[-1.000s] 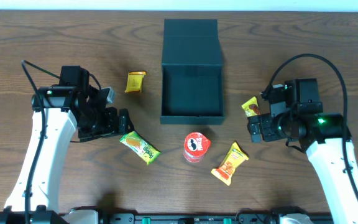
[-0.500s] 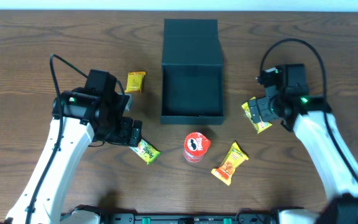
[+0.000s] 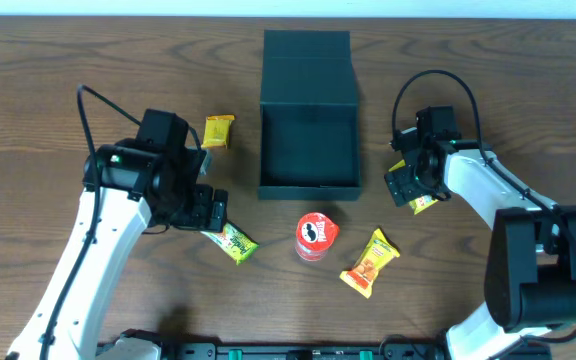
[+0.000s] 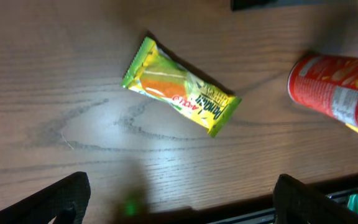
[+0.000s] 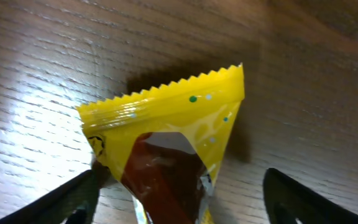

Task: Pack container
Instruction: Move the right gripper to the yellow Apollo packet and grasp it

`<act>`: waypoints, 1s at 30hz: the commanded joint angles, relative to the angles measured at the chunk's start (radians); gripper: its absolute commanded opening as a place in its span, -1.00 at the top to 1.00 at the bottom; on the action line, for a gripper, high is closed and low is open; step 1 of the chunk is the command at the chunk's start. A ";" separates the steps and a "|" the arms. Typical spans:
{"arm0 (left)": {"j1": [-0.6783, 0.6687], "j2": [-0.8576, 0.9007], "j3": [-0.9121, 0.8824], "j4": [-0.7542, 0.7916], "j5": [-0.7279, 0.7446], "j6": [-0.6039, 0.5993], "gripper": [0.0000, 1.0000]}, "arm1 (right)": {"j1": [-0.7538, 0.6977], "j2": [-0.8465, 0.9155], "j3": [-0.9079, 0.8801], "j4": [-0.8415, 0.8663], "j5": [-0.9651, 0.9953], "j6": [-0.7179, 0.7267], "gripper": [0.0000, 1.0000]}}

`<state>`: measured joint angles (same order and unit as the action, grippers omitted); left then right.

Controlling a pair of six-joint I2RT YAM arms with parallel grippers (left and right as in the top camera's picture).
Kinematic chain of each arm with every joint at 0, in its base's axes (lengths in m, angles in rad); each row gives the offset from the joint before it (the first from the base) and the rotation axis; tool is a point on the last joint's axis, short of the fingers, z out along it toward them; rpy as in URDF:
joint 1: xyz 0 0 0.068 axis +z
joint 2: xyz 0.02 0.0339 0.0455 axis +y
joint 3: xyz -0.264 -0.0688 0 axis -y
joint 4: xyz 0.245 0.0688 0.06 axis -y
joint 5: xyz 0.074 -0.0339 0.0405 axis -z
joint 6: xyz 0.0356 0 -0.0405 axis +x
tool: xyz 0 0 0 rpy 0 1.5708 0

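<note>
Pretty much all you get is a dark brown wood-grain table (image 3: 68, 60) filling the view, with soft glare on the grain up close. There's a thin pale strip (image 3: 118, 8) along the far edge and a dark rail (image 3: 298, 350) at the near one.

A yellow snack packet (image 5: 166, 143) lies on the wooden bench (image 5: 36, 50), its serrated edge toward 12 o'clock. The right hand (image 5: 185, 208) is spread wide, with dark fingers (image 5: 67, 199) at 7 and 5 o'clock flanking the packet.
</note>
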<state>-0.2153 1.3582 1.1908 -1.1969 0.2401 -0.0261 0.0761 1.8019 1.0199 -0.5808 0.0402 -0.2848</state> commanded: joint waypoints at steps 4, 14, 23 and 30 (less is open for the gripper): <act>-0.002 -0.007 0.046 -0.003 -0.011 -0.004 -0.91 | -0.006 0.023 0.011 0.006 -0.023 -0.008 -0.16; -0.002 -0.020 0.069 -0.006 -0.012 -0.004 -0.91 | -0.005 0.037 0.011 0.001 -0.075 0.055 0.38; -0.001 -0.034 0.114 -0.005 -0.090 -0.004 -0.91 | 0.004 0.013 0.183 -0.264 -0.097 0.200 0.55; 0.000 -0.039 0.153 -0.002 -0.177 -0.049 -0.91 | 0.031 -0.079 0.401 -0.405 -0.097 0.299 0.55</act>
<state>-0.2153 1.3388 1.3094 -1.1976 0.1215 -0.0460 0.0883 1.7832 1.3464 -0.9710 -0.0521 -0.0486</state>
